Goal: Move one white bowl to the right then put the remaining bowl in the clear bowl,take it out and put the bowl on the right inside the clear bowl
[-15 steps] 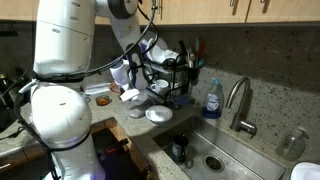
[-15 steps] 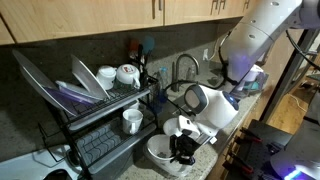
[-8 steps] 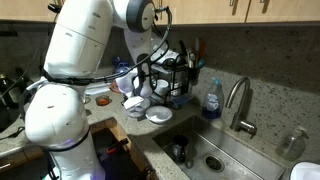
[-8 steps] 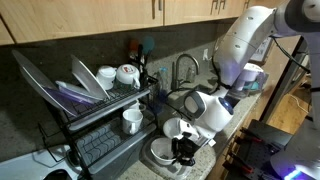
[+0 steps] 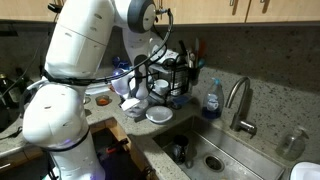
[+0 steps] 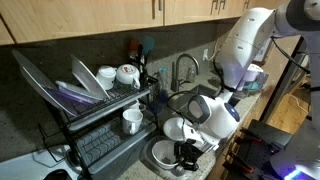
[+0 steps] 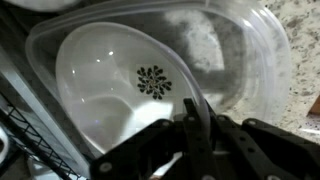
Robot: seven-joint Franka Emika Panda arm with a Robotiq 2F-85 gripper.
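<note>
Downward, arm [image 5: 78,55] folded, gripper [image 7: 192,118] pinching white bowl [image 7: 108,92]

Bowl [image 7: 120,95] inside clear bowl [image 7: 252,45]; hand [image 7: 192,115] on bowl's near rim; second bowl [image 5: 158,115] beside sink [image 5: 215,160], dish rack [image 5: 176,75] behind

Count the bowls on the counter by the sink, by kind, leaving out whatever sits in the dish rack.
White bowls: 2, the white bowl with the dark mark and the second white bowl.
Clear bowl: 1, with the marked white bowl inside it.
Total: 3.
</note>
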